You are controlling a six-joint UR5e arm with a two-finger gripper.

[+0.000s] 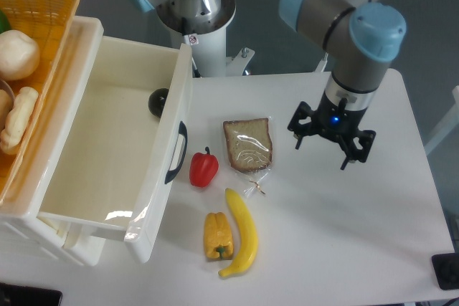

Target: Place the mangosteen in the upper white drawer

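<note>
And there sat the mangosteen (157, 101), a small dark ball inside the upper white drawer (107, 231), tucked up against the inner face of the drawer's front wall, near its far end. The drawer stood pulled out, its curved black handle (176, 153) facing the table (344, 249). Over on the right, the gripper (330, 142) hung above bare tabletop, well apart from the drawer, fingers pointing down and spread wide with nothing between them. Between arm and drawer lay the rest of the spread: a slice of bread in a clear bag (248, 145), a red bell pepper (204, 168) just beside the handle, a yellow pepper (217, 236) and a banana (242, 233) touching side by side nearer the front edge. At the far left, a yellow woven basket (54, 5) held pale bread rolls (17, 55)
</note>
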